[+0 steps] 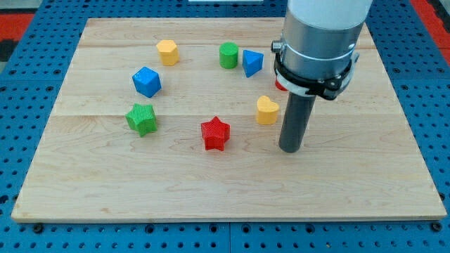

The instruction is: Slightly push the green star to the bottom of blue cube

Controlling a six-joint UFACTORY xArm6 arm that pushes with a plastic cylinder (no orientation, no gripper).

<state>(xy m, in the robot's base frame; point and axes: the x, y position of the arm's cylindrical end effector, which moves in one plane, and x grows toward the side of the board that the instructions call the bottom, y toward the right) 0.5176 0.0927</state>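
The green star (142, 118) lies at the view's left on the wooden board (225, 190). The blue cube (147, 81) sits just above it, a small gap between them. My tip (291, 149) rests on the board at the view's right of centre, far to the right of both blocks. It stands just right of and below a yellow heart (267, 110). A red star (215, 133) lies between my tip and the green star.
A yellow hexagon (167, 51), a green cylinder (228, 55) and a blue triangular block (252, 62) sit along the view's top. A red block (280, 85) is mostly hidden behind the arm. A blue pegboard (28, 105) surrounds the board.
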